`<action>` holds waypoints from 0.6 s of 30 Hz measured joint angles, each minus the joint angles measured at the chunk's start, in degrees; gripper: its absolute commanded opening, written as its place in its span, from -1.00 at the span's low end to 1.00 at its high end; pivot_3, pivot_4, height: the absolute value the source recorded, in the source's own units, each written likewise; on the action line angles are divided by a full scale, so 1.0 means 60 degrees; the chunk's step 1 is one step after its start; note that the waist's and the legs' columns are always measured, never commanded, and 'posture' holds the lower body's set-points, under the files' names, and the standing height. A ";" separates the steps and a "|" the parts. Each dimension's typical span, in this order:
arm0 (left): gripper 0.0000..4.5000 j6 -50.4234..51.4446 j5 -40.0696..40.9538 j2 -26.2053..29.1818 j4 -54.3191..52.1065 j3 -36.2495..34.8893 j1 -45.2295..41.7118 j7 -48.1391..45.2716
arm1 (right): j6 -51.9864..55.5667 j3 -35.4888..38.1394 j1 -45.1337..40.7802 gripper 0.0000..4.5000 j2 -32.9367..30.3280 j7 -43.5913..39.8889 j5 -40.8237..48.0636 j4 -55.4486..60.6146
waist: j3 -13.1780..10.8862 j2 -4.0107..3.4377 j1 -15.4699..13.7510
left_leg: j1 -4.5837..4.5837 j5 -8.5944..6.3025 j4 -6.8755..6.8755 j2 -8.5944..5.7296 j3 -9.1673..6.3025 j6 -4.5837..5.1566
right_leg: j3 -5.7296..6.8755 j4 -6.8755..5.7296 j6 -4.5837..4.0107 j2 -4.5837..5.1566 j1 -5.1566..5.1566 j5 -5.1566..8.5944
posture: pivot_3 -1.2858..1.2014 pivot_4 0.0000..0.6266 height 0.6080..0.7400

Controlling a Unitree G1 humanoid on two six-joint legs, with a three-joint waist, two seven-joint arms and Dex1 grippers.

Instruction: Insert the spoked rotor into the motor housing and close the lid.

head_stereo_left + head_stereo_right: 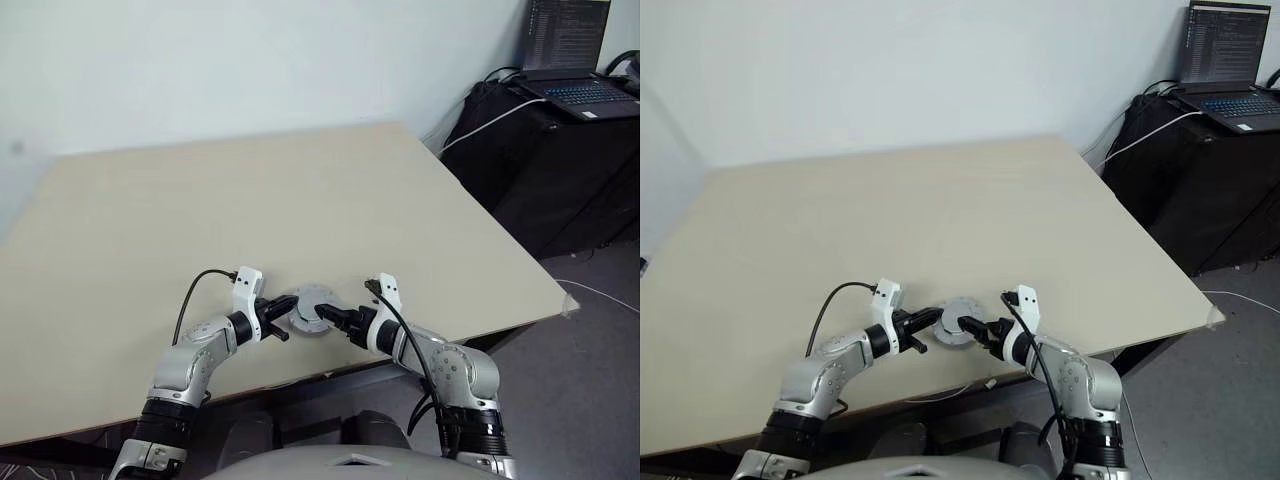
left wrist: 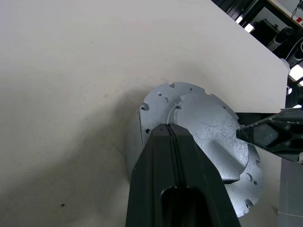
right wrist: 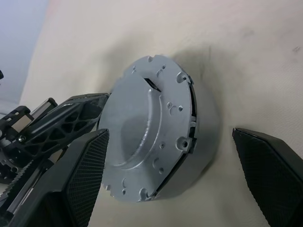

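Right gripper [image 3: 165, 184] gapes wide around the lid [image 3: 142, 137], holding nothing; left gripper [image 2: 173, 135] shut, pressing its top. Likely heavy, stiff, slick metal: grip the rim.

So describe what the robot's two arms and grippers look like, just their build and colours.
Both arms are silver-grey metal segments with black joint bands. Each wrist carries a white block with a black cable looping back along the forearm. The left gripper and right gripper end in black jaws. Seen close, the left gripper's fingers are smooth black, and the right gripper's fingers have finely textured black pads.
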State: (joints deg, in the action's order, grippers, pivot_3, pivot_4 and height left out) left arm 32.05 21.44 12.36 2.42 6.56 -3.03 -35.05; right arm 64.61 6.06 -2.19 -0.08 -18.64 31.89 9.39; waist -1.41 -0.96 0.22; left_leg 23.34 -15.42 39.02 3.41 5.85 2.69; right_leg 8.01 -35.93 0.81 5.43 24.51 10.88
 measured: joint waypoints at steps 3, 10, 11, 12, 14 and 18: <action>-1.00 0.0002 -0.0002 0.0006 -0.0013 -0.0013 0.0002 0.0002 | 0.0477 0.0012 0.0003 0.98 -0.0074 -0.0274 0.0395 -0.0113 | 0.0000 0.0000 0.0018 | 0.0000 0.0000 0.0000 0.0000 -0.0001 0.0001 | 0.0000 0.0000 0.0000 -0.0001 0.0000 0.0000 | 0.03 -1.00 1.00; -1.00 -0.0014 -0.0010 -0.0003 -0.0016 -0.0103 0.0010 0.0011 | 0.0990 0.0585 0.0014 0.98 0.0118 -0.0577 0.1168 -0.0582 | -0.0001 0.0001 0.0080 | 0.0000 0.0000 -0.0001 0.0008 -0.0004 0.0000 | 0.0001 0.0000 0.0000 -0.0009 0.0002 0.0000 | 0.03 -1.00 1.00; -1.00 -0.0016 -0.0011 -0.0010 -0.0016 -0.0110 0.0016 0.0012 | 0.0972 0.0743 0.0006 0.98 0.0219 -0.0574 0.1244 -0.0707 | -0.0001 0.0001 0.0082 | 0.0000 0.0000 -0.0002 0.0009 -0.0004 0.0000 | 0.0001 0.0000 0.0000 -0.0009 0.0002 0.0000 | 0.03 -1.00 1.00; -1.00 -0.0018 -0.0010 -0.0016 -0.0016 -0.0124 0.0022 0.0012 | 0.0950 0.0935 -0.0009 0.98 0.0362 -0.0553 0.1314 -0.0843 | -0.0001 0.0002 0.0088 | -0.0001 0.0000 -0.0002 0.0011 -0.0004 0.0000 | 0.0001 0.0000 0.0000 -0.0011 0.0002 0.0000 | 0.03 -1.00 1.00; -1.00 -0.0020 -0.0015 -0.0027 -0.0016 -0.0156 0.0034 0.0019 | 0.0884 0.1163 -0.0096 0.98 0.0553 -0.0433 0.1440 -0.1106 | -0.0001 0.0002 0.0111 | -0.0004 0.0000 -0.0001 0.0014 -0.0004 -0.0001 | 0.0000 -0.0002 0.0001 -0.0012 0.0001 -0.0001 | 0.03 -1.00 1.00; -1.00 -0.0025 -0.0031 -0.0061 -0.0016 -0.0176 0.0074 0.0047 | 0.0649 0.1339 -0.0187 0.98 0.0591 -0.0134 0.1780 -0.1510 | 0.0000 -0.0001 0.0117 | -0.0017 -0.0001 -0.0001 0.0013 -0.0005 -0.0002 | 0.0000 -0.0002 0.0003 -0.0003 -0.0007 -0.0002 | 0.03 -1.00 1.00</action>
State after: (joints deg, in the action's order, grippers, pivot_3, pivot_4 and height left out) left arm 31.90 21.25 12.00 2.32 5.50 -2.59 -34.77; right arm 68.50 14.10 -3.31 3.47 -19.45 42.57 0.32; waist -1.41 -0.97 0.92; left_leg 23.23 -15.42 39.01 3.49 5.82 2.68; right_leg 8.01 -35.95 0.83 5.42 24.47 10.86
